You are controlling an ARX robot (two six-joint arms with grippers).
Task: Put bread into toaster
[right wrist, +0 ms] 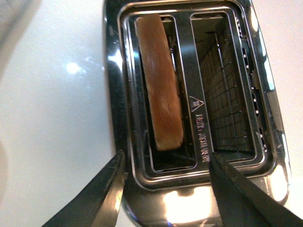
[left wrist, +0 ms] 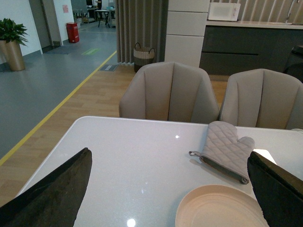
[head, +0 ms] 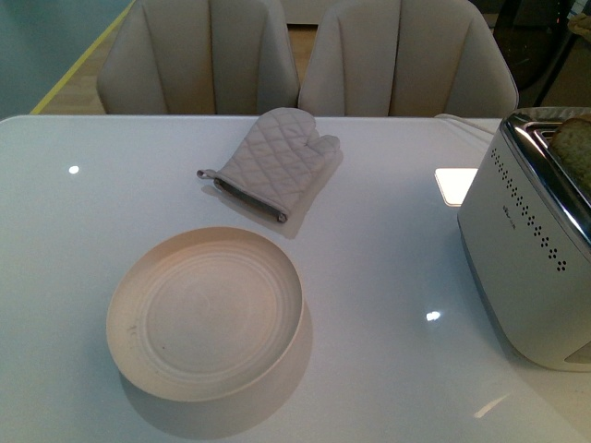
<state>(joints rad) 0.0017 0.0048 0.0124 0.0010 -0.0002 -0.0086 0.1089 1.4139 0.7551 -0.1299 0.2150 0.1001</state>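
The bread (right wrist: 161,90) is seen standing on edge inside one slot of the toaster (right wrist: 189,189), at the right edge of the front frame. The right gripper (right wrist: 163,194) is held released above the toaster, grasping nothing. The left gripper (left wrist: 170,189) is likewise spread, empty, over the table (left wrist: 132,161) near the plate (left wrist: 213,208) and oven mitt (left wrist: 227,149)

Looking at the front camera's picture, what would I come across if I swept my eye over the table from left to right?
Plate → oven mitt → toaster, with the bread sticking up from its slot at the far right.
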